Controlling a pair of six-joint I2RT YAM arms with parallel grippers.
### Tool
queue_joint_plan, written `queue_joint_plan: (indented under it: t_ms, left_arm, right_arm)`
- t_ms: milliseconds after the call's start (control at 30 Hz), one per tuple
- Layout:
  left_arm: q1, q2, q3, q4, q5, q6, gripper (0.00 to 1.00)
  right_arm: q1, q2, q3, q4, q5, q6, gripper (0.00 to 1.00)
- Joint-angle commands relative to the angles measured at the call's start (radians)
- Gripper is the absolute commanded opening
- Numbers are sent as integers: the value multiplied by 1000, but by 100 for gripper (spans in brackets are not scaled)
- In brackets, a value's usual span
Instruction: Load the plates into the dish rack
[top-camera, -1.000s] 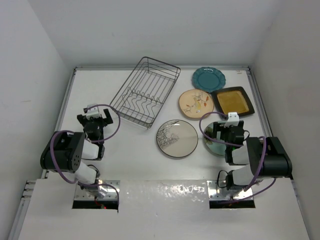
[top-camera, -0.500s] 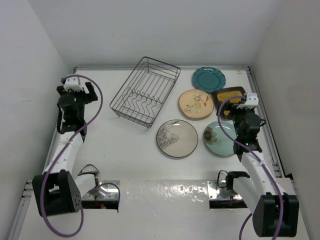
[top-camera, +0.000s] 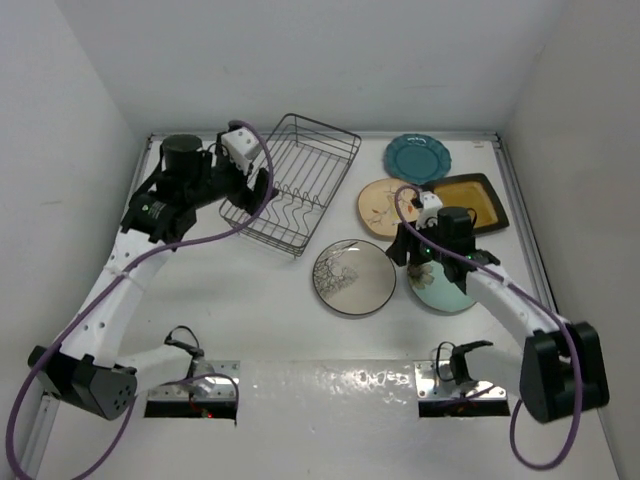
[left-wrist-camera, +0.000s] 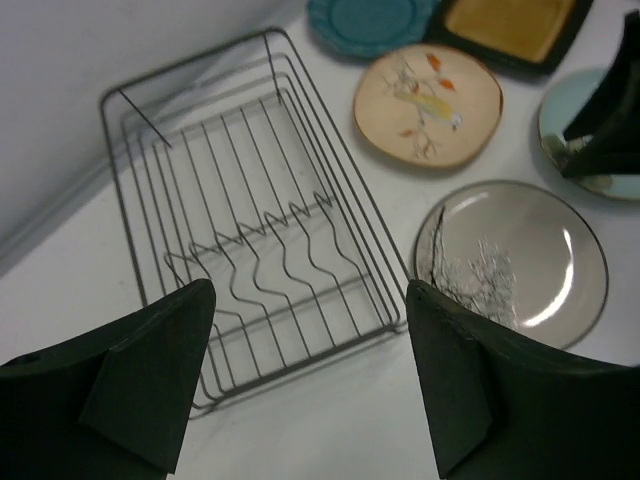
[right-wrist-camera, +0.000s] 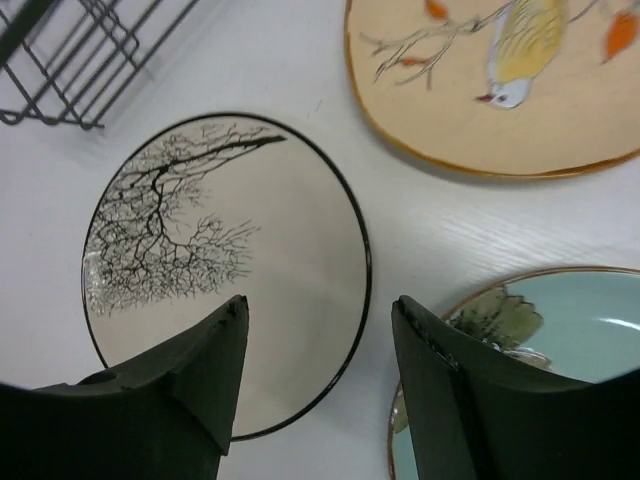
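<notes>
The dark wire dish rack (top-camera: 330, 198) stands empty at the back left. Five plates lie flat to its right: scalloped teal (top-camera: 418, 157), cream floral (top-camera: 385, 208), square amber (top-camera: 470, 200), grey dark-rimmed (top-camera: 353, 277) and pale aqua (top-camera: 445, 292). My left gripper (top-camera: 264, 188) is open and empty above the rack's near left end; in the left wrist view the gripper (left-wrist-camera: 308, 290) frames the rack (left-wrist-camera: 262, 262). My right gripper (top-camera: 404, 248) is open and empty; in the right wrist view it (right-wrist-camera: 320, 305) hovers over the grey plate's (right-wrist-camera: 220, 270) right rim, beside the aqua plate (right-wrist-camera: 540, 350).
White walls close in the table at the back and both sides. The right arm's dark body (left-wrist-camera: 610, 110) shows over the aqua plate (left-wrist-camera: 555, 125) in the left wrist view. The cream plate (right-wrist-camera: 500, 90) and a rack corner (right-wrist-camera: 70, 50) lie beyond the right gripper.
Both arms swung in from the table's sides. The left gripper moved from the far left to the rack. The right gripper moved from beside the amber plate to the grey plate's rim.
</notes>
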Motion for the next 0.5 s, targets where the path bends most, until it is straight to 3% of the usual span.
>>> queue_joint_plan:
  t_ms: [0, 100, 200, 467]
  left_arm:
    - [-1, 31, 1, -128, 41, 31, 75]
    - [-4, 43, -28, -98, 70, 36, 75]
    - [-12, 43, -59, -83, 91, 39, 75]
    - [-30, 74, -90, -78, 100, 68, 75]
  right_arm:
    - [7, 136, 95, -62, -105, -61, 54]
    - [5, 293, 207, -197, -145, -115, 55]
    - [4, 371, 229, -181, -112, -111, 60]
    - [5, 509, 269, -156, -130, -160, 60]
